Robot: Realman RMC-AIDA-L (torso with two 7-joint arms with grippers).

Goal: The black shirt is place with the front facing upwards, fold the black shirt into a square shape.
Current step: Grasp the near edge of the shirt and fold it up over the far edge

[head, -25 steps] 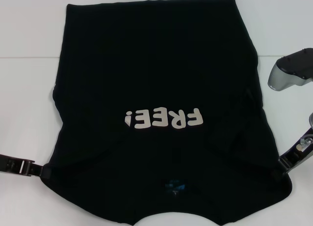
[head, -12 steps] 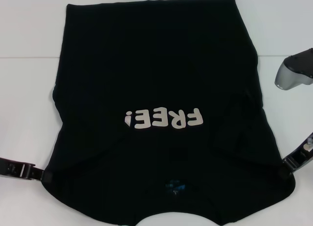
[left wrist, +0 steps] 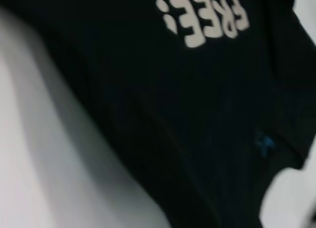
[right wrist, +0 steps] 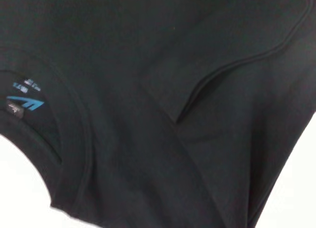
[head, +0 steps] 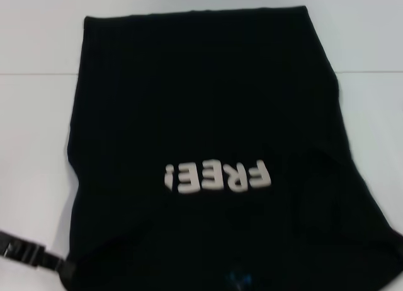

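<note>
Broadly spread over the smooth white desk (head: 38, 146), the black shirt (head: 201, 114) lies front up as a matte, soft-looking cloth, its cream block letters "FREE!" (head: 217, 177) reading upside down in the head view and a small blue neck label (right wrist: 23, 103) inside the ribbed round collar. At its near left corner the left gripper (head: 60, 264) meets the cloth edge, though whether its jaws are clamped I cannot tell. No right gripper shows.
</note>
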